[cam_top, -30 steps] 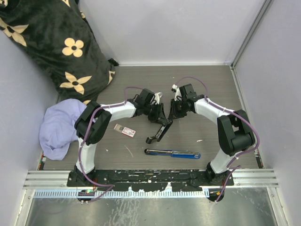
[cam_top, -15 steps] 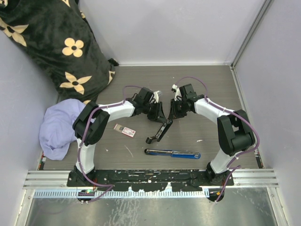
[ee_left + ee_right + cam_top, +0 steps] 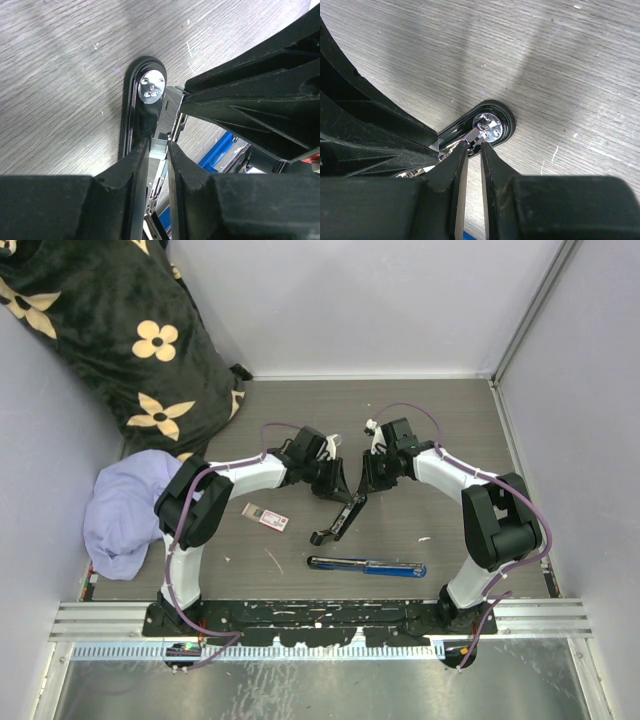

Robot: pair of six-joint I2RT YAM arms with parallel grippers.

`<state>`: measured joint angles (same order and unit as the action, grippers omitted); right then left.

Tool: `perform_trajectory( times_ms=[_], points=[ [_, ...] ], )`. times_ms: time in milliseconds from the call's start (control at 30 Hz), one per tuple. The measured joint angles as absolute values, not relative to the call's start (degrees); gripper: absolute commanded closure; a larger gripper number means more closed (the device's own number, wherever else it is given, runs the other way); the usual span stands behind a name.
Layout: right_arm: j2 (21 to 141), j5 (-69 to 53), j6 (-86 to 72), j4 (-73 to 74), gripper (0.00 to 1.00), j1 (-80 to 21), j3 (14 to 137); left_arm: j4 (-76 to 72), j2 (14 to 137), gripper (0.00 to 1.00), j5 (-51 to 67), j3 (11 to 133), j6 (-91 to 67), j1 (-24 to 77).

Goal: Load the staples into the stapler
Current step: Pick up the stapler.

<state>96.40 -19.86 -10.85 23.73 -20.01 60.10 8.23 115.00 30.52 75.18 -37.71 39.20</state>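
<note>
While looking down from above, can make out a black stapler (image 3: 338,515) splayed open near the middle of the tabletop, caught at its far end by the right gripper (image 3: 366,480); presumably held so to keep top and base apart and the channel exposed for loading. Can place the staple box, a small white box with a pink-red label, flat on the wood just left of the stapler toward the left edge, touched by neither arm. Also note a blue stapler (image 3: 367,566) lying closer to the near edge, and a lilac cloth (image 3: 125,510) at the left edge. Turning to the left wrist, find the fingers holding a small strip of staples over the silver magazine rail (image 3: 167,112), just beside the base's chrome anvil plate (image 3: 152,86), likely to fill the rail. Turning to the right wrist, see fingers nearly together, nipping a thin metal part at the anvil end of the base; cannot tell exactly which part, though probably pinning the base against the table.
</note>
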Motion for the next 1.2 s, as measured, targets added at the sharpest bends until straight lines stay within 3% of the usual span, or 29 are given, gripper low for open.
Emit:
perform_trajectory(
  times_ms=[400,867,1200],
  points=[
    [96.40,-19.84,-10.85,23.77,0.80,-20.03,60.12,8.84,115.00,0.76,29.82,75.20,-36.64,39.33],
    [96.49,-19.81,-10.83,23.83,0.80,-20.03,60.23,10.13,114.91,0.83,29.71,75.72,-36.69,39.68],
    [96.49,-19.79,-10.83,23.86,0.80,-20.03,60.23,17.04,112.95,0.83,22.92,79.05,-32.84,42.33]
  ],
)
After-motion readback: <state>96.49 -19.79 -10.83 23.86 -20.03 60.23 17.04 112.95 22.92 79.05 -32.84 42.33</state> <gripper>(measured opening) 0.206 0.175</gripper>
